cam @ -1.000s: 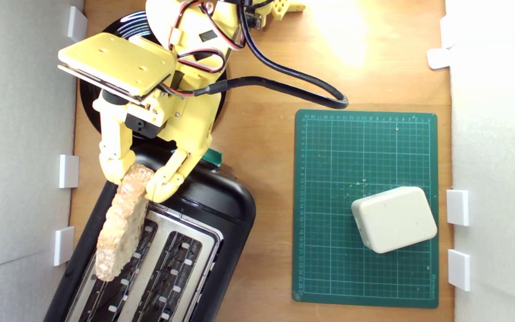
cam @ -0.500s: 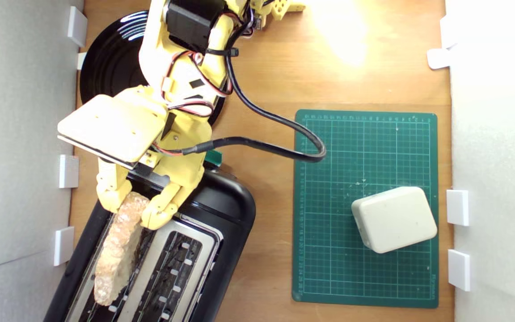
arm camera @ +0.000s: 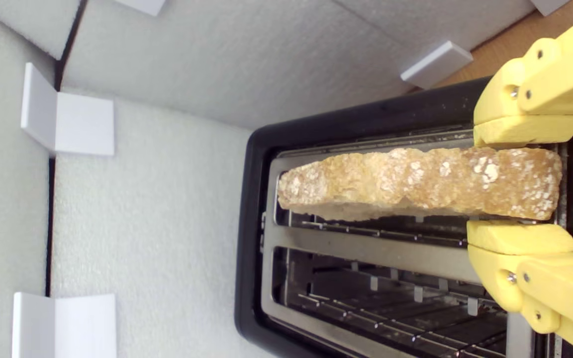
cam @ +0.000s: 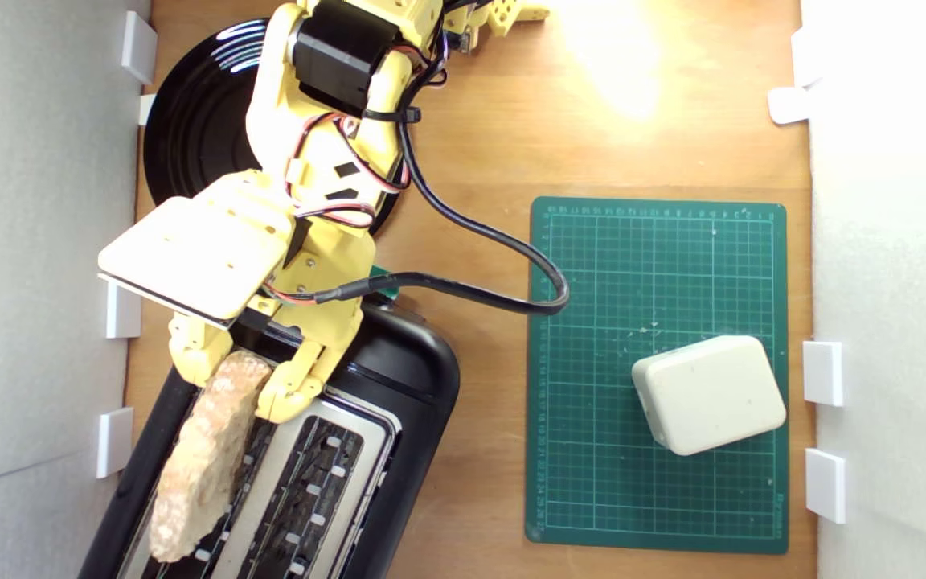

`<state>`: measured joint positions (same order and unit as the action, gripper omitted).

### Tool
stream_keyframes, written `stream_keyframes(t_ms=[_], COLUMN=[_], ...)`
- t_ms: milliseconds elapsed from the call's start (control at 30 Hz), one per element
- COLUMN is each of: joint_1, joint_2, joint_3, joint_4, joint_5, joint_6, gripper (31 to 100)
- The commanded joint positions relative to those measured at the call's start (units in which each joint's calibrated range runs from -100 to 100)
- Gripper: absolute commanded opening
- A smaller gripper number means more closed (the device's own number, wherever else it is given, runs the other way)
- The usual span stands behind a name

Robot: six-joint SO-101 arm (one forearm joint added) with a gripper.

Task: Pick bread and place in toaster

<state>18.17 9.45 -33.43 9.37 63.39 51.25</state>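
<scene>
Bread [cam: 198, 458] lowered nearer toaster [cam: 399, 378] slot, one end pinched between jaws

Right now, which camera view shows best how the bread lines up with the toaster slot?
The wrist view: the bread, held in the end effector, lies along one slot of the toaster. The exterior view shows the bread from above, with its lower end near the picture's edge.
</scene>
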Motion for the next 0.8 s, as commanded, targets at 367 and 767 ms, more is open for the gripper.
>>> stream_keyframes(t_ms=[367, 767], joint_1=[-0.7, -2.1], joint_2=[-5.2, -20.8], joint_3=[0.0, 0.4], joint_4=[-2.1, -3.8], joint_5=[0.0, -7.3], joint_6=[0.2, -8.6], gripper=[84.2, 83.7])
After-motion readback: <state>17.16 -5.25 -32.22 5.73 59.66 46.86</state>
